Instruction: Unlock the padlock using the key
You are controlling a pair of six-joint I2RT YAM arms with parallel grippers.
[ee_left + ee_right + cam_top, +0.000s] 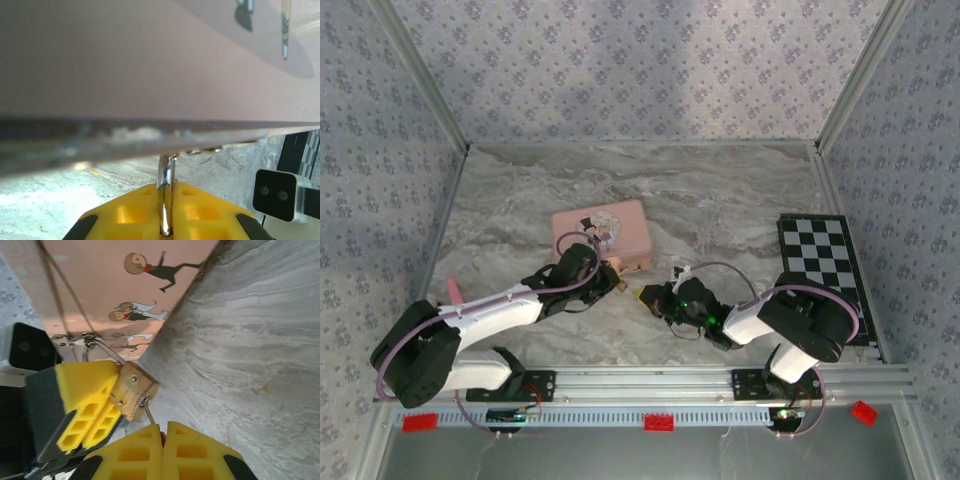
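My right gripper (pixel 164 432) pinches the key (pixel 149 415), its tip at the keyhole; my left gripper (pixel 107 397) clamps the padlock (pixel 134 392), bracing it against turning

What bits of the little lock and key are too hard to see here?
1. Right wrist view: the key's head is hidden between the right gripper's fingers; just a thin shaft shows.
2. Left wrist view: the padlock's body is hidden behind the left gripper's fingers; the pink box is blurred.
3. Top view: the key is too small to find.
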